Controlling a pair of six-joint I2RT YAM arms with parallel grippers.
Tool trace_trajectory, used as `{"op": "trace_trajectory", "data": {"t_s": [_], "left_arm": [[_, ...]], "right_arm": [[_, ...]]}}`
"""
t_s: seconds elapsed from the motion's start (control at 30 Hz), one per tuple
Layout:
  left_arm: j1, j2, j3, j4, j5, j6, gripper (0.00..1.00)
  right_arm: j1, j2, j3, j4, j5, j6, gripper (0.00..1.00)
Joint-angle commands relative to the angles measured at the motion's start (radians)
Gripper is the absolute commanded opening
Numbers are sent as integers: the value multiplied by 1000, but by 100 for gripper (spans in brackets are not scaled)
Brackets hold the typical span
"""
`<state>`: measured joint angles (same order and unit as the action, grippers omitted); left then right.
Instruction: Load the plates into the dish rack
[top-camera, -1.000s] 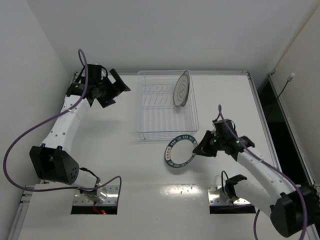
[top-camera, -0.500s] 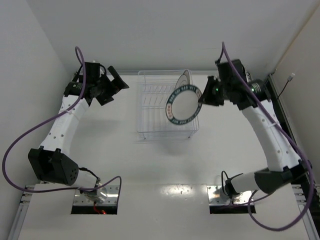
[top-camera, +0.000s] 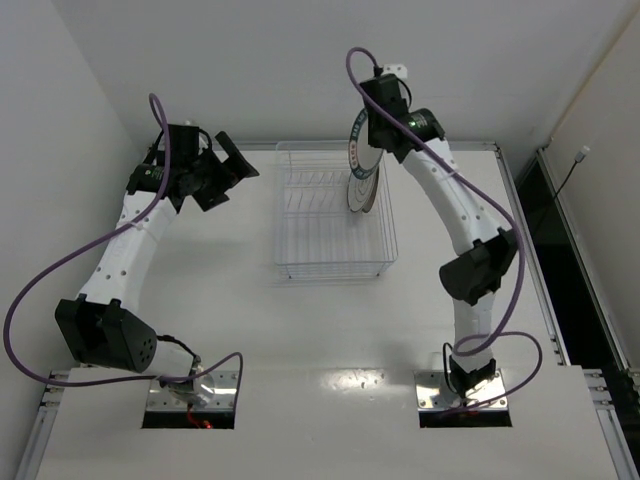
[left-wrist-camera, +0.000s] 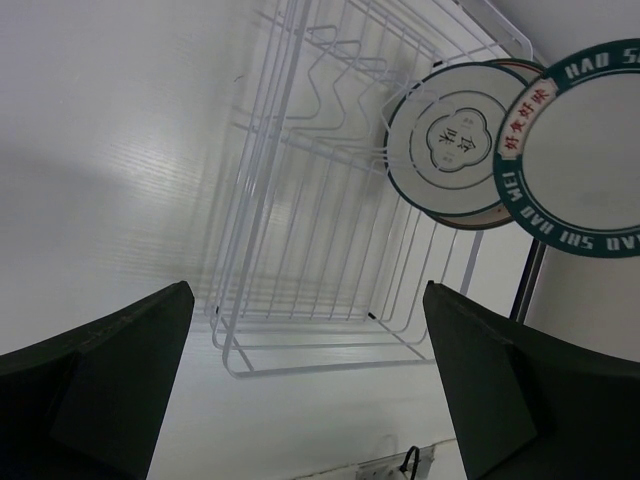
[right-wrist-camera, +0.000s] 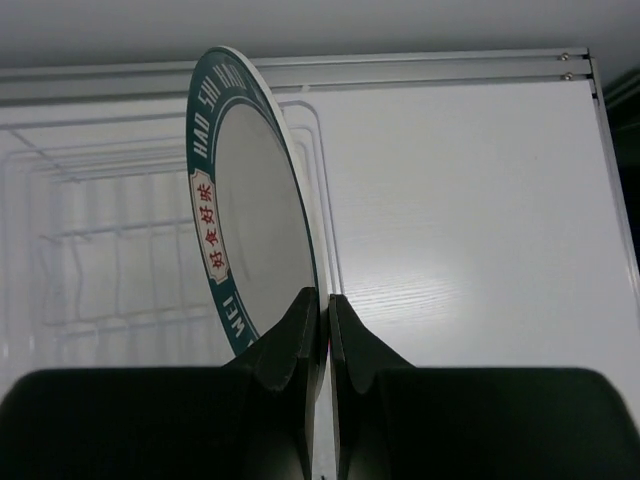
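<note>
Pinching the teal-rimmed plate (right-wrist-camera: 255, 220) upright, right end effector (right-wrist-camera: 322, 300) hangs over dish rack (top-camera: 320, 235).

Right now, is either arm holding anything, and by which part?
The right gripper pinches the teal-rimmed plate by its rim, upright at the dish rack. The left gripper is open and empty.

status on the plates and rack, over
Right gripper shut on teal-rimmed plate, upright over dish rack right side. Left gripper open, empty, left of rack. Emblem plate already racked close beside; nothing else in way.
</note>
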<state>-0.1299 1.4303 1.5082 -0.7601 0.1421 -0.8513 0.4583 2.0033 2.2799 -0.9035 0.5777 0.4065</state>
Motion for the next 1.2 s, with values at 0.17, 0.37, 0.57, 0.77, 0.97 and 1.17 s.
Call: {"op": "trace_trajectory", "data": {"t_s": [0.17, 0.37, 0.57, 0.77, 0.97, 1.17], "left_arm": [[1, -28, 26, 27, 24, -17, 99], [1, -19, 35, 27, 33, -17, 99], [1, -19, 35, 27, 33, -17, 99], [1, -19, 35, 27, 42, -17, 99], [1, -39, -8, 27, 42, -17, 99], [1, -68, -39, 18, 13, -8, 99]], "right_arm": [[40, 77, -17, 86, 151, -49, 0], [86, 140, -80, 86, 110, -49, 0], [125, 189, -99, 77, 62, -49, 1], [114, 198, -74, -9, 14, -28, 53], [83, 29, -42, -81, -64, -27, 74], [51, -233, -166, -143, -410, -114, 98]]}}
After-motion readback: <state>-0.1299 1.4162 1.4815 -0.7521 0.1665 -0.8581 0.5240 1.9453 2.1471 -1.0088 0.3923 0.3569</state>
